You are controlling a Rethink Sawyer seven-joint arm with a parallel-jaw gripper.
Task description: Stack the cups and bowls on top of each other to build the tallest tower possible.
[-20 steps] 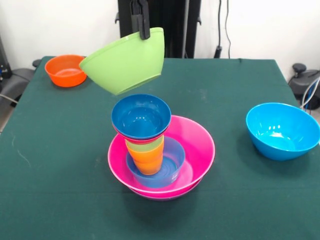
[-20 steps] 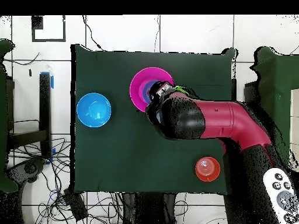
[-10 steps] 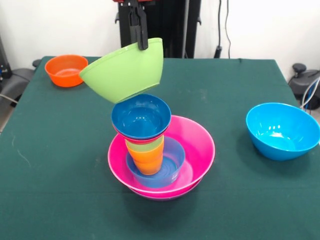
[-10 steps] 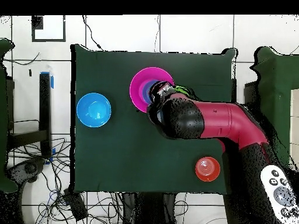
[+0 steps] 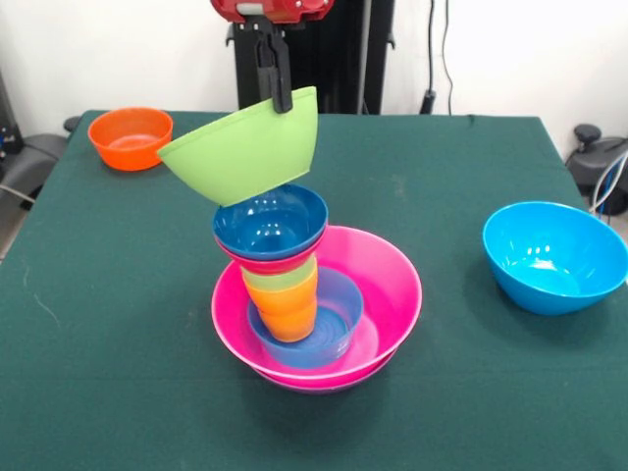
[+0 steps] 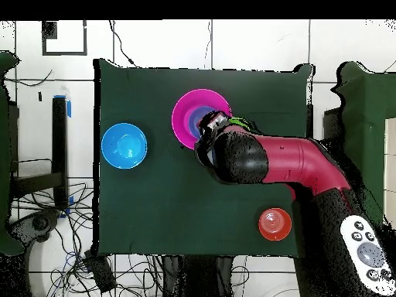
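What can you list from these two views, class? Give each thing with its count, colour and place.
large bowl: 1, pink, tower base
small bowl: 1, light blue, inside pink bowl
cups: 2, orange and light green, nested in it
small bowl: 1, dark blue, atop cups, red rim beneath
large bowl: 1, lime green, tilted, over the tower
large bowl: 1, sky-blue, alone
small bowl: 1, orange, table corner
table: 1, dark green
pincer: 1, black, clamping lime rim

Robotics lab, by every sign. Bench (image 5: pixel 461 392) draped in dark green cloth, set on a pale tiled floor (image 6: pixel 255 46). Loose cables (image 6: pixel 54 263) tangled at the lower left of the overhead view, more cords (image 5: pixel 437 49) hanging down the white wall at the front view's top. Red and black robot arm (image 6: pixel 286 162) reaching across the cloth.
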